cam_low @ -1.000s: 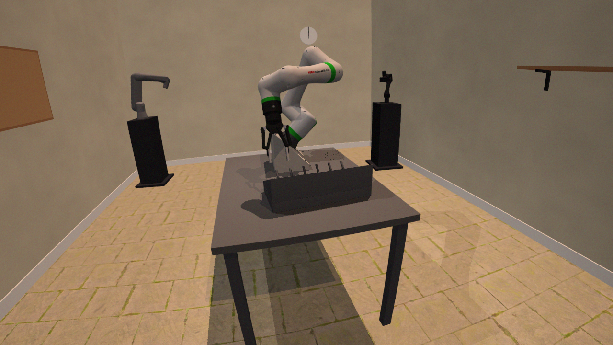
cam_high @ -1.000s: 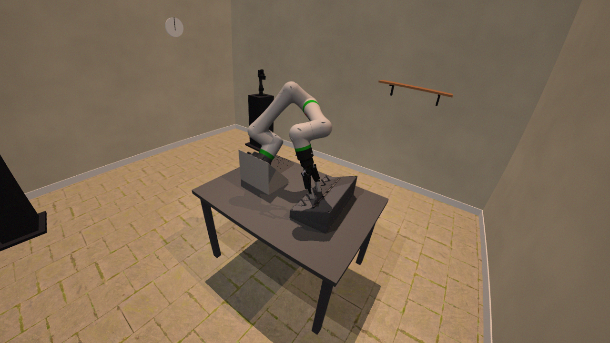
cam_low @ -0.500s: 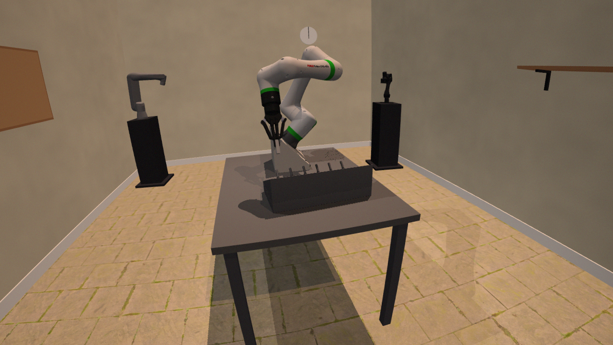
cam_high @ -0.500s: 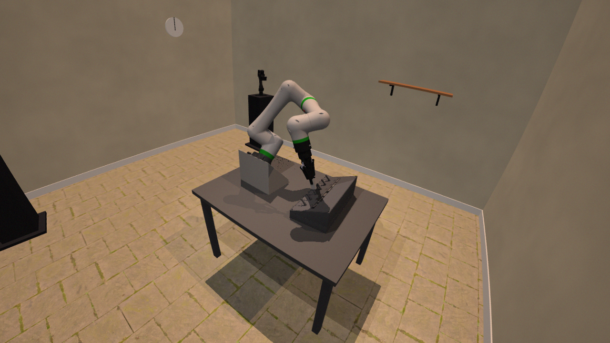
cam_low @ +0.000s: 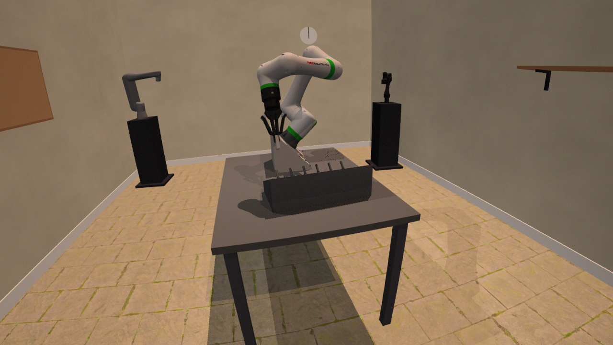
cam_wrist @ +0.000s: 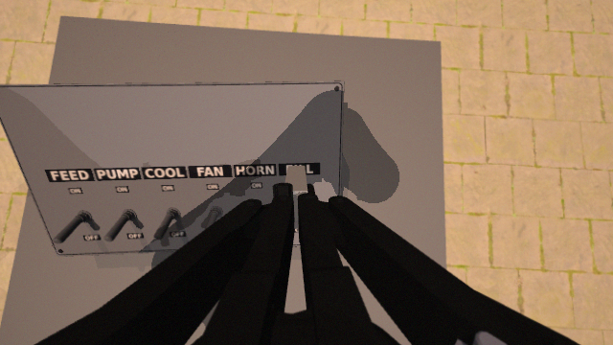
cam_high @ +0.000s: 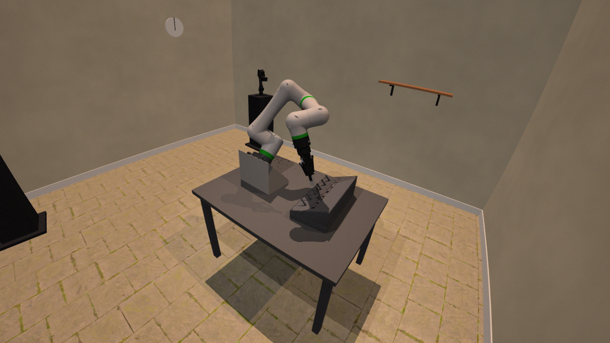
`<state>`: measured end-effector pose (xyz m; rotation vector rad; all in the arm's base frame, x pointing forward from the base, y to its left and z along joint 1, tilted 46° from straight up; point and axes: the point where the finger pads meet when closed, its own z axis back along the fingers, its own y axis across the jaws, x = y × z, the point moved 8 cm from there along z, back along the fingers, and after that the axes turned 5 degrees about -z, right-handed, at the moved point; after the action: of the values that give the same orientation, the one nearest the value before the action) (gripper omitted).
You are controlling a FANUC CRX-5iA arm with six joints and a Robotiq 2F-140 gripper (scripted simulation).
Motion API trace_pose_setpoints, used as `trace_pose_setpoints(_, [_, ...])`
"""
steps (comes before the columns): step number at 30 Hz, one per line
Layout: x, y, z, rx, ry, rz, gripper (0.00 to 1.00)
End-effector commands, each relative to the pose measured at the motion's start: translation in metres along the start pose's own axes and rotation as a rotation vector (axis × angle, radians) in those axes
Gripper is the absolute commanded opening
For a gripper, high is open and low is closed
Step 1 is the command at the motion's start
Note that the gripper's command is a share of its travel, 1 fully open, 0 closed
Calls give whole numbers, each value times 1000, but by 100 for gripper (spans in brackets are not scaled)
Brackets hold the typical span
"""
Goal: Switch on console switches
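On the dark bench (cam_high: 272, 221) stands the console (cam_high: 337, 204), a dark wedge-shaped box with a sloped grey face that carries a row of six toggle switches; it is the only housing on the bench besides the arm's grey wedge pedestal (cam_high: 255, 175), and nothing lies in or on either apart from the switches and the arm. In the wrist view the face reads, left to right, FEED, PUMP, COOL, FAN, HORN and a last label half covered by the fingers. The FEED switch (cam_wrist: 76, 225) and the COOL switch (cam_wrist: 167, 222) both lean down toward their OFF marks, as does the PUMP switch (cam_wrist: 124, 224) between them; the FAN switch (cam_wrist: 212, 217) lies in shadow beside the fingers, and the levers under HORN and the last label are hidden behind them. The gripper (cam_wrist: 291, 191) has its jaws shut tight together with nothing between them, and hangs over the right end of the panel, fingertips pointing down at the face just below the last two labels; whether they touch it cannot be told. In the exterior view the gripper (cam_low: 276, 143) hangs above the left end of the switch row, behind the console's back wall (cam_low: 321, 189).
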<state>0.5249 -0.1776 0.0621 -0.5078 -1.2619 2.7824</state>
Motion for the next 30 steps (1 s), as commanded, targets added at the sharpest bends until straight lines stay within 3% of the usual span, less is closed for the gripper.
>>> trace_pose_setpoints(1, [6,-15,2,1,0,0,0])
trace_pose_setpoints(4, [31,-64,7,2,0,0,0])
trace_pose_setpoints(5, [31,-64,7,2,0,0,0])
trace_pose_setpoints(6, [44,-84,8,2,0,0,0])
trace_pose_setpoints(8, [44,-84,8,2,0,0,0])
trace_pose_setpoints(11, [77,-126,9,2,0,0,0])
trace_pose_setpoints(16, [95,-144,8,2,0,0,0])
trace_pose_setpoints(19, [129,-173,5,1,0,0,0])
trace_pose_setpoints(24, [162,-196,1,0,0,0,0])
trace_pose_setpoints(30, [169,-199,0,0,0,0,0])
